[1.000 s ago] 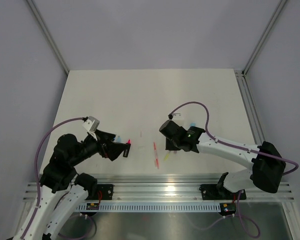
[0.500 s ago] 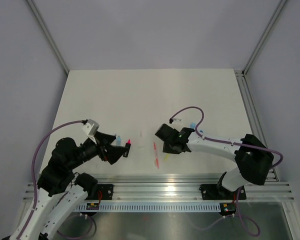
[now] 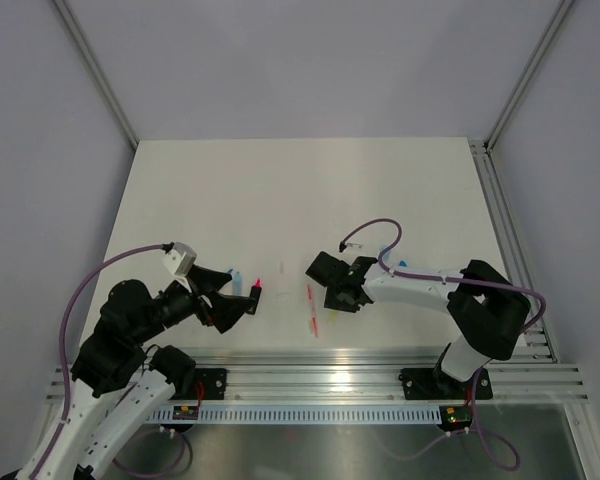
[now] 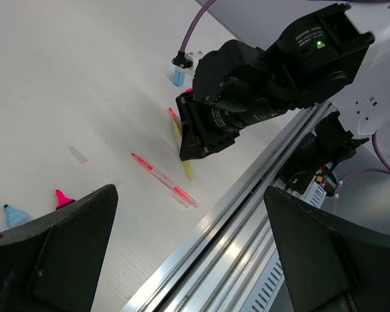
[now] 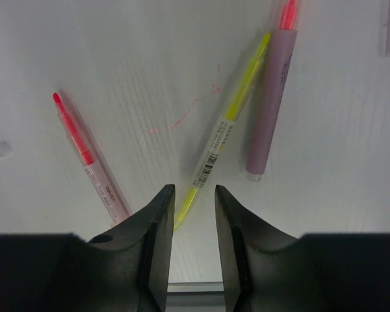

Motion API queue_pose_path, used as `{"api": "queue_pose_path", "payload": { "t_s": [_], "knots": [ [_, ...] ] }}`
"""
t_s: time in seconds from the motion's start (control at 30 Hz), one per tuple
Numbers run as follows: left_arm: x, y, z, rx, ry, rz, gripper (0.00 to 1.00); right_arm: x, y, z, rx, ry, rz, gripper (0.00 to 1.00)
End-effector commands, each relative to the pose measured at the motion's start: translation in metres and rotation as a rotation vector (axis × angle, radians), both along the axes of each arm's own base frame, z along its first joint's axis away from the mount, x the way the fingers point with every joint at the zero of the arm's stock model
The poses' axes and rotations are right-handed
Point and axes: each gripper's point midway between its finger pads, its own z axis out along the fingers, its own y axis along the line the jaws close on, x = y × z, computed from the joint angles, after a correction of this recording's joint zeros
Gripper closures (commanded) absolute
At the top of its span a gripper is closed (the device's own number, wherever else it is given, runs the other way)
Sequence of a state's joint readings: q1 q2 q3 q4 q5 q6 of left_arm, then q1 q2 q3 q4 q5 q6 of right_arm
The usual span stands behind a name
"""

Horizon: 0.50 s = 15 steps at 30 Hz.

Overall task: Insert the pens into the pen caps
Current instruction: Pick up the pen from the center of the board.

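Three thin pens lie near the table's front edge: a red-pink pen (image 5: 91, 166), a yellow pen (image 5: 231, 114) and a purplish pen (image 5: 272, 97). My right gripper (image 5: 194, 195) is open just above them, and the yellow pen's near end lies in the gap between its fingers, ungripped. In the top view the right gripper (image 3: 337, 292) sits right of the red-pink pen (image 3: 311, 308). A black marker with a pink tip and a blue marker lie close to my left gripper (image 4: 192, 260), which is wide open and holds nothing. The left gripper (image 3: 238, 303) is left of the pens.
A short pale-blue pen (image 4: 179, 77) lies behind the right arm's wrist. The aluminium rail (image 3: 320, 370) runs along the table's front edge, just below the pens. A small clear strip (image 4: 78, 155) lies on the white table.
My right gripper has moved down toward the table, over the yellow pen, and its jaws have widened a little. The left gripper barely shifted and stays wide open.
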<state>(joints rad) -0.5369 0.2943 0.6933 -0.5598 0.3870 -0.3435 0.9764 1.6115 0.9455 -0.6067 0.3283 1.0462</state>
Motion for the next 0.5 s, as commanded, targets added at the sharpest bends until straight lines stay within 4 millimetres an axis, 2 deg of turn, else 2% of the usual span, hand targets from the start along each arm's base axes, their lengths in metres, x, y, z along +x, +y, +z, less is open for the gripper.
{"api": "queue_pose_path", "payload": {
  "t_s": [0.0,0.47],
  "knots": [
    [0.000,0.002,0.010,-0.010,-0.041,0.007,0.01,0.001,-0.001,-0.007,-0.011,-0.011,-0.037,0.61],
    [0.001,0.001,0.008,-0.007,-0.032,0.004,0.01,0.006,0.002,-0.020,-0.024,-0.011,-0.040,0.69]
  ]
}}
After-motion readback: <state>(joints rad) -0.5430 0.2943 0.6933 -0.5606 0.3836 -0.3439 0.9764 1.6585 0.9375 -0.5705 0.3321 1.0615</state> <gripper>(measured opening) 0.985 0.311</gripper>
